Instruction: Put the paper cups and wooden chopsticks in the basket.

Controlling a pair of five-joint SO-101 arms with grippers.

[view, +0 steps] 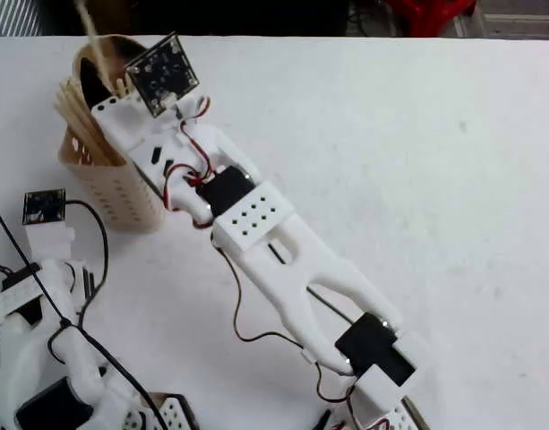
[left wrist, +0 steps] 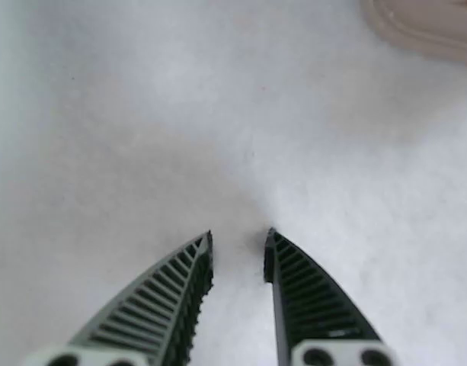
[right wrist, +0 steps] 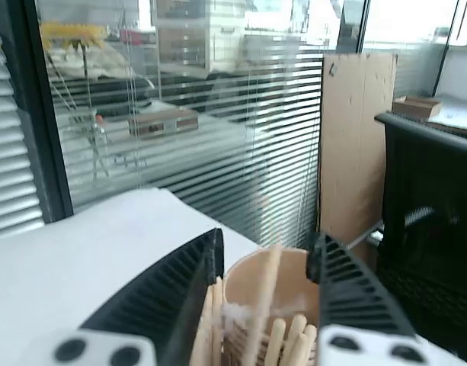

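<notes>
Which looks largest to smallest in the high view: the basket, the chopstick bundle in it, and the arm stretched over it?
1. Right arm, clearly the largest.
2. Basket.
3. Chopstick bundle, though the arm hides part of both it and the basket.

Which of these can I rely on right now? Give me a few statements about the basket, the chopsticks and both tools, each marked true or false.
1. The right tool is above the basket. True.
2. The basket holds wooden chopsticks. True.
3. The left tool grips a paper cup. False: nothing is between its fingers, and it is over bare table.
4. The basket lies tipped on its side. False: it stands upright.
5. The right tool's jaws are shut tight. False: they stand apart.
</notes>
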